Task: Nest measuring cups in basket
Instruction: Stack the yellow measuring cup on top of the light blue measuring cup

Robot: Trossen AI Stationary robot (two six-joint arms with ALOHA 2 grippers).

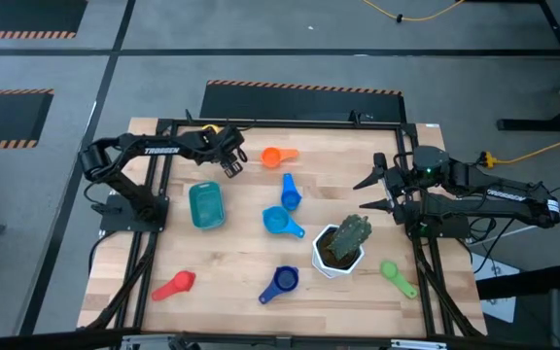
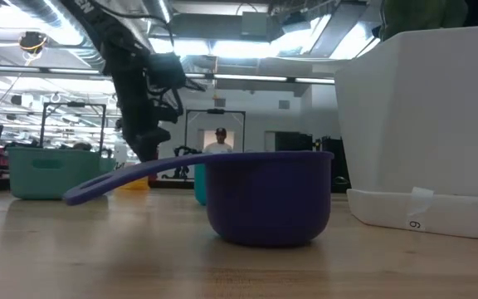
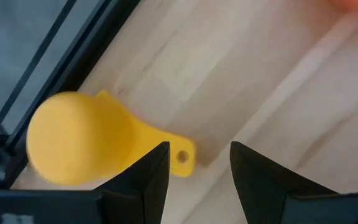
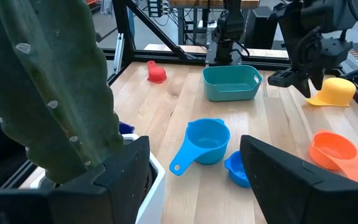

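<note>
The yellow measuring cup (image 3: 79,140) lies mouth down near the table's far edge, its short handle (image 3: 180,155) pointing toward my left gripper (image 3: 197,177). That gripper (image 1: 229,157) is open and hovers just over the handle end without touching it. Spread over the table are an orange cup (image 1: 274,156), two light blue cups (image 1: 290,197) (image 1: 279,222), a dark blue cup (image 1: 282,282), a red cup (image 1: 175,285) and a green cup (image 1: 397,275). The teal basket (image 1: 206,205) stands upright left of centre. My right gripper (image 1: 382,190) waits wide open at the right edge.
A white hexagonal pot (image 1: 338,255) holding a green plant (image 1: 353,231) stands just in front of my right gripper and fills the left side of the right wrist view (image 4: 48,87). A black frame (image 1: 280,124) runs around the table's edges. A person (image 2: 219,143) stands far behind.
</note>
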